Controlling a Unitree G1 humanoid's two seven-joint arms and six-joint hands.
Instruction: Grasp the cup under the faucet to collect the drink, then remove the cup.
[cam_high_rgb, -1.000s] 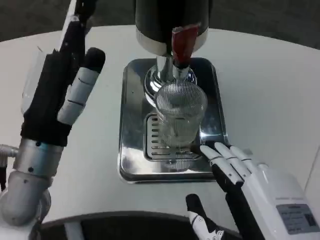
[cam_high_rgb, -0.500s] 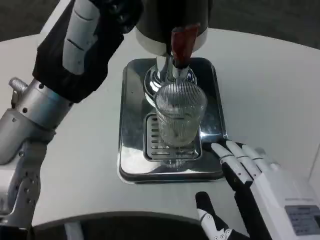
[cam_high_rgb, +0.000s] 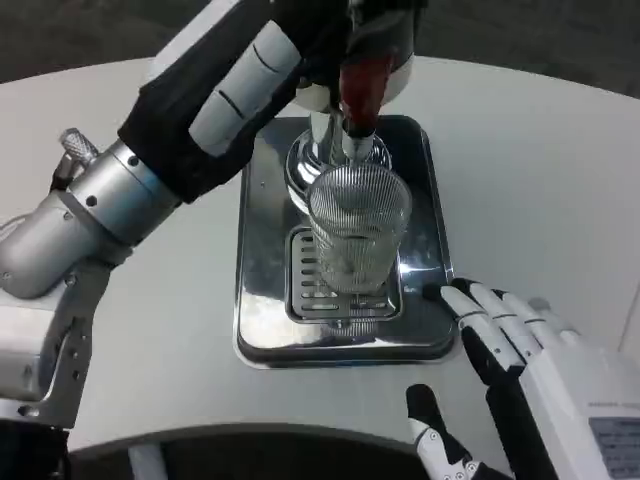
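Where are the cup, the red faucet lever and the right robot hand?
cup (cam_high_rgb: 358, 225), head view, ribbed glass wall.
red faucet lever (cam_high_rgb: 365, 85), head view, lever face.
right robot hand (cam_high_rgb: 535, 375), head view, white back.

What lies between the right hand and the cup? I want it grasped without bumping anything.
Nothing visible blocks it. The right hand is held open above the table by the tray's front right corner, and the cup stands on the grate beyond; only the tray's low rim lies between them.

A white table (cam_high_rgb: 540, 180) carries a shiny metal drip tray (cam_high_rgb: 262, 330).
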